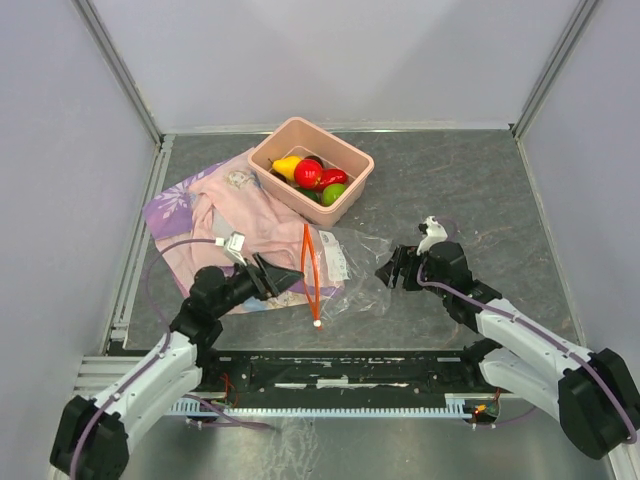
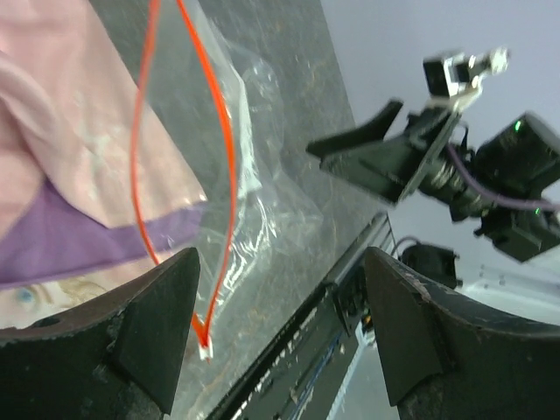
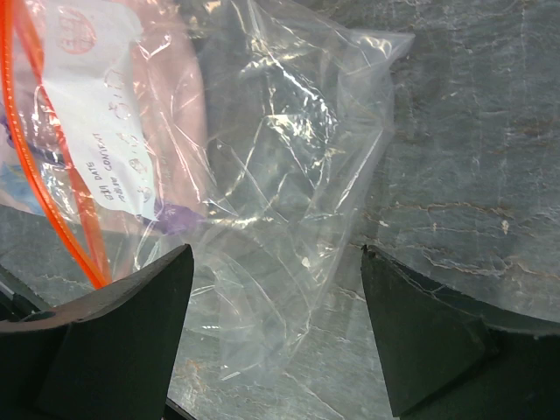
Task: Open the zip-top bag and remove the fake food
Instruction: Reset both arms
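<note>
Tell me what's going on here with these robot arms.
A robot is emptying a clear zip-top bag, which lies flat on the table. The toy fruit sits in the pink tub, and the bag looks empty. The left gripper and right gripper hover open on either side of the bag, holding nothing.

Left tool (image 2: 280,258) spread wide, zip-top bag (image 2: 262,206), pink cloth (image 2: 61,114)

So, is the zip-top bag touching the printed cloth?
Touching. The top view shows the zip-top bag lying with its orange strip side on the edge of the printed cloth; the cloth shows through the plastic.
</note>
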### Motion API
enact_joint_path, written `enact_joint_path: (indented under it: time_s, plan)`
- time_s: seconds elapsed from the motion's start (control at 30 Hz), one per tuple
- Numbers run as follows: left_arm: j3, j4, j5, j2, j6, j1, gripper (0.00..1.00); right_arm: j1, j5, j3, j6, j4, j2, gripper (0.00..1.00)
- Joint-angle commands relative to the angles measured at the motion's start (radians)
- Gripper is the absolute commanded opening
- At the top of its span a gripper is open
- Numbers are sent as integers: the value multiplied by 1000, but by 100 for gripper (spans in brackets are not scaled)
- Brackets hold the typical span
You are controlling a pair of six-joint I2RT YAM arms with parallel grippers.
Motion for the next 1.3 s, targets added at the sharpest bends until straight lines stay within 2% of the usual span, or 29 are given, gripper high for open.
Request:
enact_joint_path:
  time_s: [0.0, 0.17, 0.57, 0.67, 0.8, 0.97, 1.27]
  plan:
    - [35, 0, -195, 20, 34, -175, 81, -5, -19, 4, 25, 79, -8, 85]
    - [60, -16, -281, 70, 49, -256, 80, -7, -25, -5, 26, 58, -51, 85]
    - [129, -34, -282, 51, 99, -262, 83, -7, -81, 28, -39, -22, -174, 87]
    - [166, -50, -265, 24, 109, -261, 94, -7, -104, 70, -68, -40, -167, 87]
    - [240, -160, -278, -6, 165, -260, 99, -8, -129, 112, -81, -43, -176, 92]
    - [391, -329, -288, -12, 235, -260, 100, -7, -170, 149, -83, -54, -226, 95]
    - [631, -515, -311, 1, 344, -260, 100, -8, -228, 281, -145, -170, -268, 97]
